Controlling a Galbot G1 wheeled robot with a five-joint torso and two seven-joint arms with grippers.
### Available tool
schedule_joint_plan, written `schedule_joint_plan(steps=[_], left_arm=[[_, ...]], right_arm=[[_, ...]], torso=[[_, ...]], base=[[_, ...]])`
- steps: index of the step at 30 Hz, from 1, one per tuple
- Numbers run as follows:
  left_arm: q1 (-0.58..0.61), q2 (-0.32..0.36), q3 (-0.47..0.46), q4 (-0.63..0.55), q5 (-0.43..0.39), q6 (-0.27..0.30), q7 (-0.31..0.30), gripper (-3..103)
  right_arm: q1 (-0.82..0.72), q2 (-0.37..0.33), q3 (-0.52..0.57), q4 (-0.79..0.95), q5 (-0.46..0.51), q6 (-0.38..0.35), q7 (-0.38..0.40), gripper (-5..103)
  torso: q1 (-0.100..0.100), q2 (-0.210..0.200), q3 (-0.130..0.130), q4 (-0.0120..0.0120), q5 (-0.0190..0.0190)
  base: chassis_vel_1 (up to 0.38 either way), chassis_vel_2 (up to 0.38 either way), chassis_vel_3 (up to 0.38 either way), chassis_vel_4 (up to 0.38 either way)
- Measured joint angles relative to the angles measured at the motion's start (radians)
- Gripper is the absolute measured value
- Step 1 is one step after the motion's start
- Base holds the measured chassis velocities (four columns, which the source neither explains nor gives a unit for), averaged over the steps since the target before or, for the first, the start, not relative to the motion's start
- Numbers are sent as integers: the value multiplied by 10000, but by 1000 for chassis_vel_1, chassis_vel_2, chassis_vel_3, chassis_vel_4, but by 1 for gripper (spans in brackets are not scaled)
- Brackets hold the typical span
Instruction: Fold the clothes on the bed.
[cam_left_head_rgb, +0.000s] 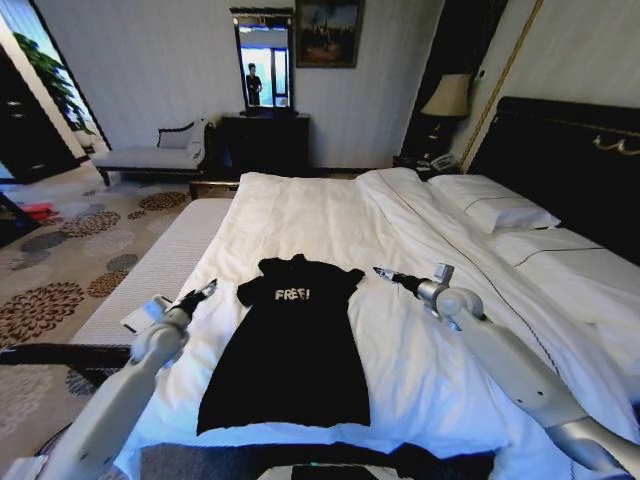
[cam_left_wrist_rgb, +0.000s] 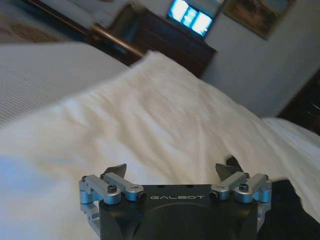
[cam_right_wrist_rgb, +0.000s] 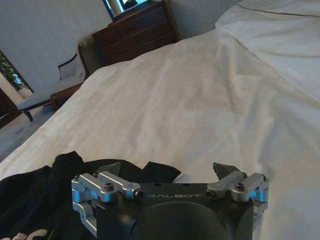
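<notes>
The clothes (cam_left_head_rgb: 290, 345) lie flat on the bed (cam_left_head_rgb: 330, 215); left end effector (cam_left_head_rgb: 207, 289) and right end effector (cam_left_head_rgb: 382, 271) hover wide open and empty beside its shoulders, apparently placed to pinch both.

Both arms reach forward (elbows low). The left gripper (cam_left_head_rgb: 207, 288) and right gripper (cam_left_head_rgb: 381, 271) hold their jaws spread wide.

A hotel-style bedroom. A large bed (cam_left_head_rgb: 330, 215) with white duvet and pillows (cam_left_head_rgb: 495, 208) stands against a dark headboard (cam_left_head_rgb: 570, 150). Patterned carpet (cam_left_head_rgb: 60, 260), a chaise bench (cam_left_head_rgb: 150, 155), a dresser (cam_left_head_rgb: 265, 140) with mirror (cam_left_head_rgb: 263, 58), and a bedside lamp (cam_left_head_rgb: 448, 95) furnish it.
</notes>
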Motion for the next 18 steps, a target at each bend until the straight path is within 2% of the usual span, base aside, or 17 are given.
schedule_joint_plan(steps=[2,9,13,14,15,18], left_arm=[[-484,-253,579,427,108,22,200,100],[-1053,-633,1351,1261,415,79,327,96],[-1086,-743,1450,1444,421,92,334,76],[-1086,-743,1450,1444,421,92,334,76],[-1093,-786,1411,1487,406,92,360,70],[-1143,-868,1320,1633,398,79,423,64]], right_arm=[[0,16,7,14,30,-28,130,100],[11,30,18,131,133,-111,408,100],[4,-8,83,189,208,-153,545,100],[4,-8,83,189,208,-153,545,100],[-14,-27,107,202,222,-161,569,100],[-68,-66,144,219,231,-168,602,100]], torso=[[-1,0,0,0,0],[-1,0,-1,3,0],[-2,0,-1,5,0],[-2,0,-1,5,0],[-3,2,-2,6,-3],[-4,3,-3,3,-1]], base=[[0,0,0,0],[0,0,0,0],[0,0,0,0],[0,0,0,0],[0,0,0,0],[0,0,0,0]])
